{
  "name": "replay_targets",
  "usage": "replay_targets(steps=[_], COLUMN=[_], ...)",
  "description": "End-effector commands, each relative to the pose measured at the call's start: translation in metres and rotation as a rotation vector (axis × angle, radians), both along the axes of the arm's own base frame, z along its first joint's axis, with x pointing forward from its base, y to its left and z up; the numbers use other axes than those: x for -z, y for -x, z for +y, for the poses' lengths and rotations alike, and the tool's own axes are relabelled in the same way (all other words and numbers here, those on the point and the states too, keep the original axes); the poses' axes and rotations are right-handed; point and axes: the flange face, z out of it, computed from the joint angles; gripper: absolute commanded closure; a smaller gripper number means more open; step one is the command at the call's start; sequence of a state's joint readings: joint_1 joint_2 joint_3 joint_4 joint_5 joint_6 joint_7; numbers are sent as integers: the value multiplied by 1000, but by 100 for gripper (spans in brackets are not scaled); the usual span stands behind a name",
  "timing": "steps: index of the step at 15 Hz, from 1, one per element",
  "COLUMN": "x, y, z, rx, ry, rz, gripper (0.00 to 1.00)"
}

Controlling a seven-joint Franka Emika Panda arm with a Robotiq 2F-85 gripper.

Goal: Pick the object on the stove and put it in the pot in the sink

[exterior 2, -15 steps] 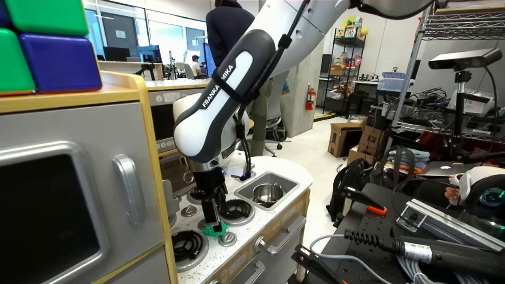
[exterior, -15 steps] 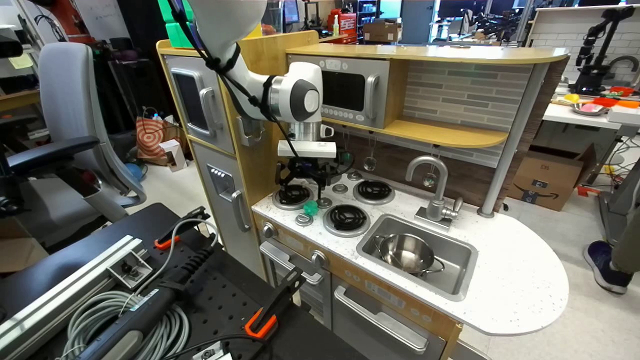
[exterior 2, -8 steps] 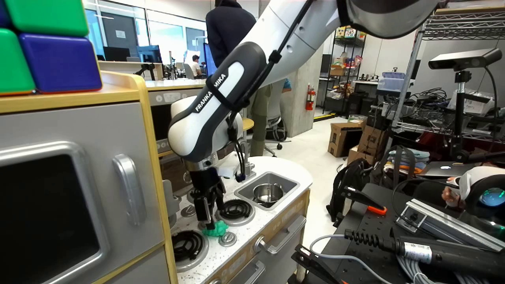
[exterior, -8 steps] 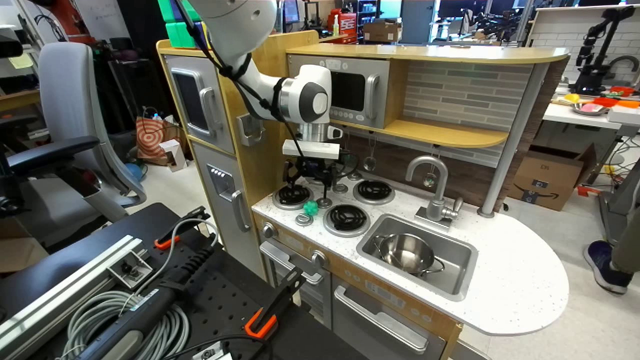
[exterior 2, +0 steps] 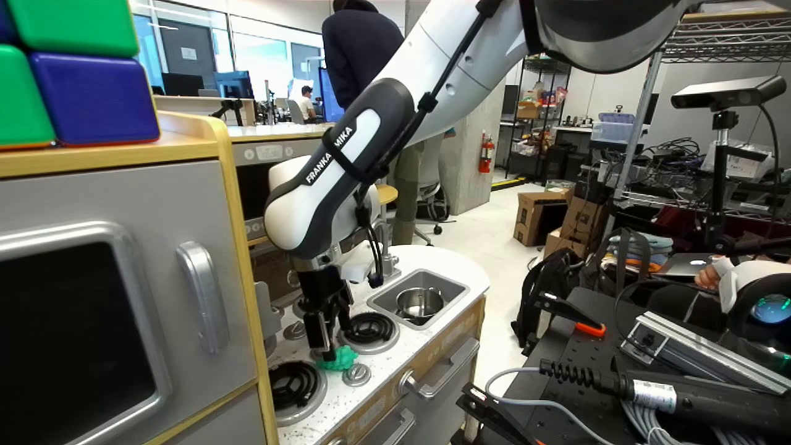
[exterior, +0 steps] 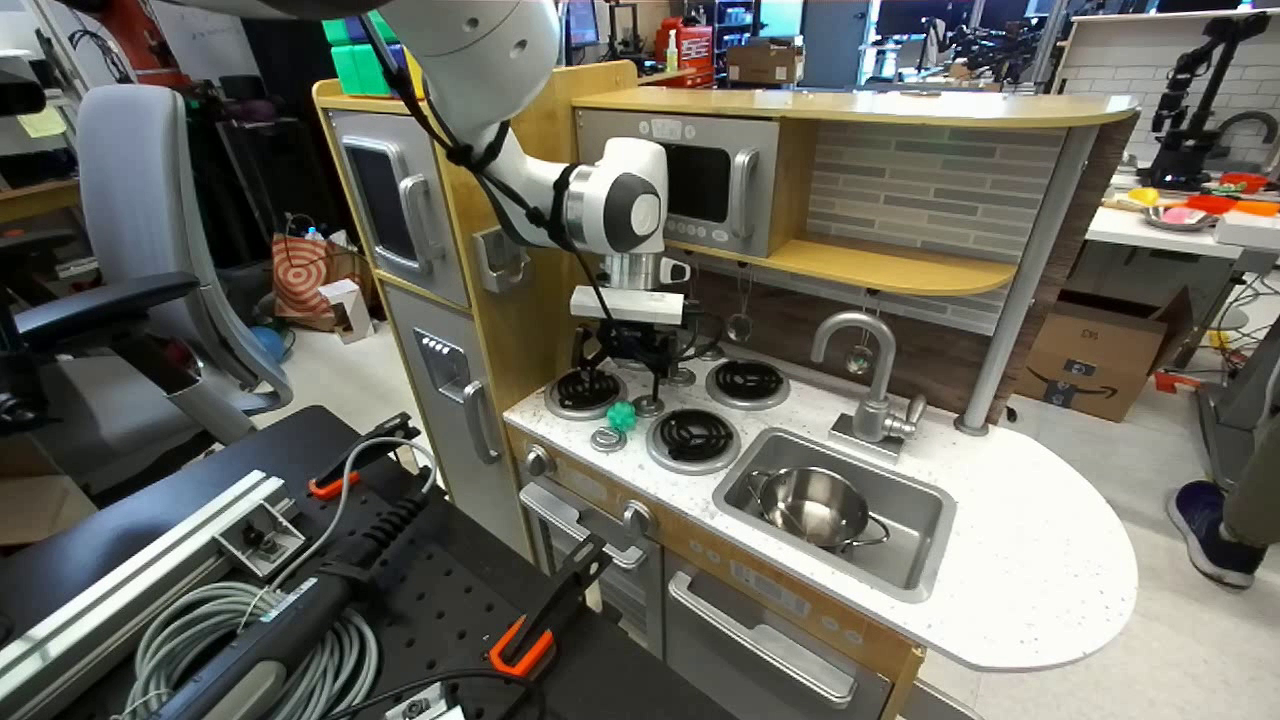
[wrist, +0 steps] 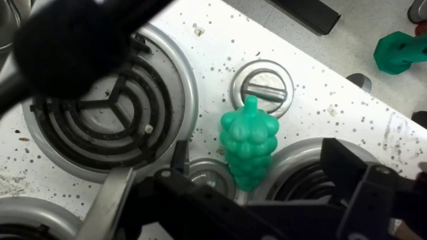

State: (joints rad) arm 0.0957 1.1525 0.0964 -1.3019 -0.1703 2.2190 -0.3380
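In an exterior view, the black, two-fingered gripper (exterior: 622,390) lies shifted between 3 and 4 o'clock from its position one second earlier, the larger part of this occurring in the first half-second. In an exterior view, the uppermost part of the white-and-dark-grey jointed robot arm (exterior 2: 479,46) reaches further toward 6 o'clock; there the gripper stands nearer 9 o'clock, uncovering more of the bright green, glossy, grape-cluster-shaped object (exterior 2: 343,358). The curved silver faucet (exterior 2: 389,264), at 2 o'clock from the gripper, shows more fully. A bare human hand (exterior 2: 707,275), near 3 o'clock, sits higher, toward 12 o'clock.
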Motion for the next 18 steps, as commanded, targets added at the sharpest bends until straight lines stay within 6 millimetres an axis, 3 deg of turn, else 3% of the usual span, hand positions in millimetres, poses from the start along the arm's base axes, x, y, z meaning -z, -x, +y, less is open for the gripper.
replay_targets(steps=[1, 6, 13, 14, 15, 16, 18], x=[8, 24, 28, 28, 28, 28, 29], y=[5, 13, 10, 8, 7, 7, 6], z=[4, 11, 12, 11, 10, 10, 9], rx=[-11, -33, -34, -33, -33, -33, -34], ry=[2, 22, 31, 32, 35, 39, 43], rz=[-11, 8, -14, -19, -22, -22, -23], gripper=[0, 0, 0, 5, 28, 29, 41])
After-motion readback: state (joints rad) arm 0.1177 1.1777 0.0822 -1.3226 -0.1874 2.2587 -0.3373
